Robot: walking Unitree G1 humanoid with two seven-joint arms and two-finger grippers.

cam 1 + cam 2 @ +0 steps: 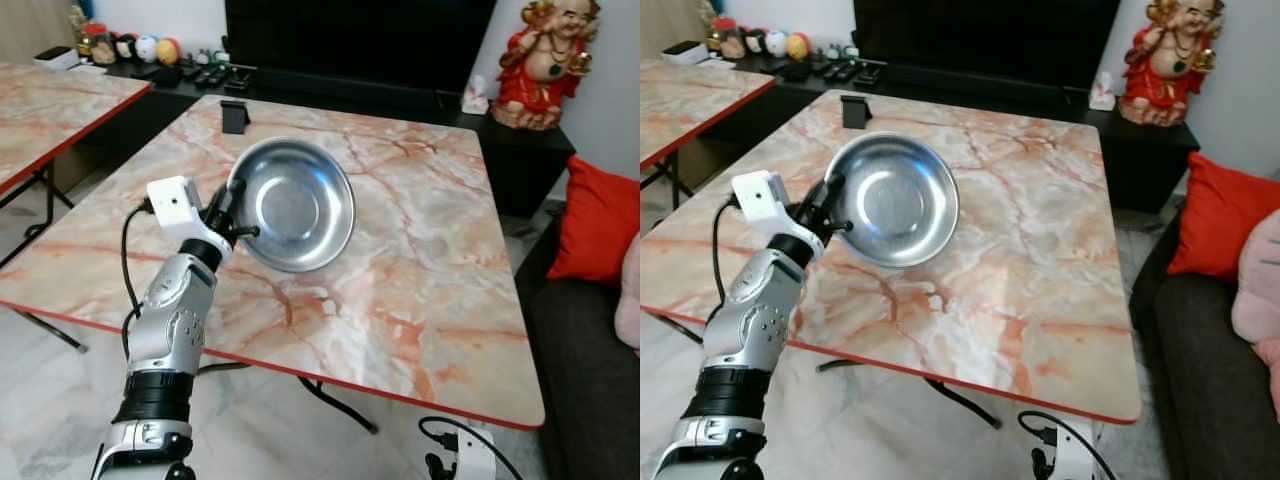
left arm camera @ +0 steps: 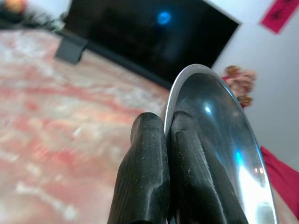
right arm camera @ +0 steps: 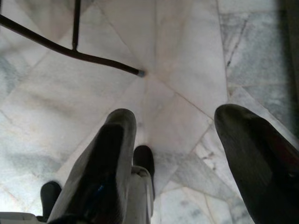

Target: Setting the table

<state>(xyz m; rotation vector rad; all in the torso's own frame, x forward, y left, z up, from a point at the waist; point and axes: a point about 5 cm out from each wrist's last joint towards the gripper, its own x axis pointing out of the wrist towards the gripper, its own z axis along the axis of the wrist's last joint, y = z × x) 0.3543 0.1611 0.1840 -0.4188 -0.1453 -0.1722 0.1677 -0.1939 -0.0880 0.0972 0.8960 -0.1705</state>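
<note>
Bowl of shiny steel hangs tilted in the air above the marble-patterned table, its hollow side turned toward the camera and up. The left gripper has its jaws closed tight on the bowl's rim at the robot's left edge; in the left wrist view the two black fingers press together with the thin metal rim pinched between them. The silver left arm reaches up from below the near table edge, over its red trim. The right gripper hangs low beside the table with its jaws spread wide and nothing between them, pointing down at the pale marble floor near a black table leg. At the far edge of the table stands a small black stand. Behind it is a dark television, with a red and gold figurine to its right. A red cushion lies on a dark sofa at the right.
</note>
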